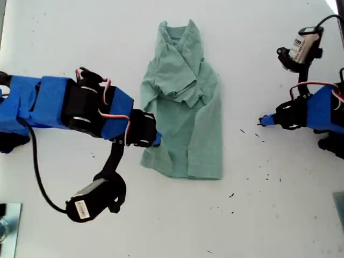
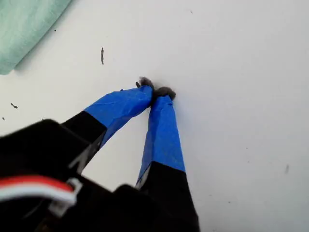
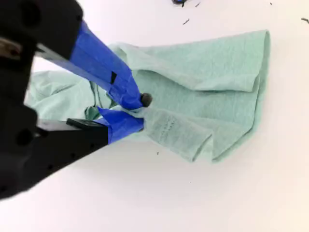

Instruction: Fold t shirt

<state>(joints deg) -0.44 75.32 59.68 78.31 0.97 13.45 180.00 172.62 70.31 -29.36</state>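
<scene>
Pale sage-green heathered cloth T-shirt (image 1: 185, 102) lies partly folded mid white surface (image 1: 258, 215), collar toward the exterior view's top. Second claw (image 3: 140, 113), on the blue-taped arm from the exterior view's left, is clamped on a bunched fold at the shirt's lower edge. First claw (image 2: 155, 92), at the exterior view's right, tips pressed together on nothing, well apart from the shirt.

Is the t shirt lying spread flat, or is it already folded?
Partly folded: the t shirt is a narrow strip, its sides and one sleeve turned over the middle. My second pincer pinches its edge.
</scene>
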